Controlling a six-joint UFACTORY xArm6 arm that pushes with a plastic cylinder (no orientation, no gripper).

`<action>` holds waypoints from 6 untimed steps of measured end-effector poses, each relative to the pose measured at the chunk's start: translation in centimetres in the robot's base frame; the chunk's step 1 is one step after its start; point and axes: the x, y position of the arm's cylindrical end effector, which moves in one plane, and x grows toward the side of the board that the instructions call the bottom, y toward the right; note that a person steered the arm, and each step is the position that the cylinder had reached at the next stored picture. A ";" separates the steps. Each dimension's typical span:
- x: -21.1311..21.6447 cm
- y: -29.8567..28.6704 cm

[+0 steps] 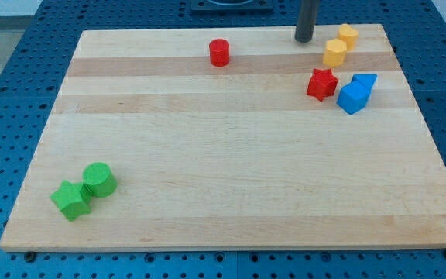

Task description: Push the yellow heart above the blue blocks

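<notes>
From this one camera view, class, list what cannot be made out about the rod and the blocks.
- Camera view: the rod above my tip is cut off by the top edge.
- The blue blocks overlap; the front one hides part of the rear one's shape.
- Contact between the red star and the blue blocks cannot be judged.

My tip (304, 39) was dark grey. Two yellow blocks (341, 46), red star (322, 84), red cylinder (220, 52), two blue blocks (356, 92), green cylinder (99, 179), green star-ish block (71, 200). Board (223, 170) was pale banded wood, base (22, 70) blue perforated.
</notes>
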 end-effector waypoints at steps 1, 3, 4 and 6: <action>-1.1 2.4; -1.9 7.3; -1.4 7.3; 0.7 7.7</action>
